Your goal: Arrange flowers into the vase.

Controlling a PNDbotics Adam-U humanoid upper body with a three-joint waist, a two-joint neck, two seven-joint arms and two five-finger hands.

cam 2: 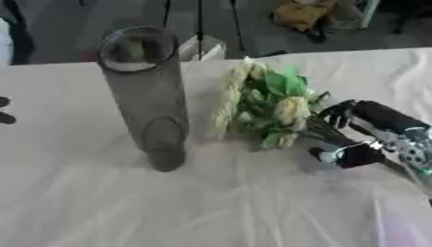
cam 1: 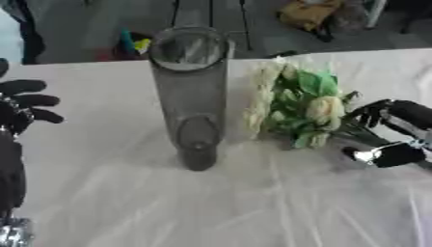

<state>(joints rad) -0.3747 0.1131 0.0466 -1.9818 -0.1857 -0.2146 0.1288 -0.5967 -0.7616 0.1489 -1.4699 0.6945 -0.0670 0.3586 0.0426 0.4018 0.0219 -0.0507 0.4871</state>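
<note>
We see the bunch of pale yellow flowers with green leaves (cam 2: pixel 270 103) lying on the white cloth-covered table (cam 2: pixel 211 202), right of centre, blooms pointing far-left and stems running near-right into the right hand (cam 2: pixel 358 132). The right hand comes in from the right edge, black with silver joints, fingers and thumb curled around the stem end of the bunch: upper fingers over the stems, thumb tip below them. So that hand is closed on the flowers, which rest on the cloth or just above it; we cannot tell which.

The tall clear glass cylinder vase (cam 1: pixel 192 91) stands upright on the table, left of the flowers, near them but apart. Its open rim faces up and its base sits on the cloth. Nothing visible inside it. The blooms' left edge is just beside the vase wall in the left eye view, with a gap showing in the right eye view.

The left hand (cam 1: pixel 21 103) shows at the left edge, black, fingers spread and roughly straight, holding nothing, well apart from the vase and the flowers.
</note>
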